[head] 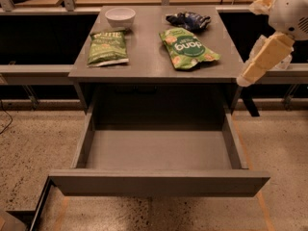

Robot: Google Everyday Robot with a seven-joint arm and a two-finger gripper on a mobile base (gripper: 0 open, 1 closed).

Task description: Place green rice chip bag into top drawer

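At upper left an olive-green bag (108,47) and a white bowl (120,17) are set on the grey table (144,64). Below, the top drawer (159,182) is pulled open. The green rice chip bag (187,48) is laid on the table at upper centre-right, with a dark blue bag (188,20) behind it. The gripper (248,75) is held at the right edge; it is spread wide open.

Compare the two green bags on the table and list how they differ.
The green rice chip bag is bright, glossy, with large white lettering; the olive bag is duller, with small pale lettering. The green rice chip bag lies right, by the dark blue bag; the olive bag left, by the white bowl. Both lie flat on the table; the tool hangs beyond its right edge.
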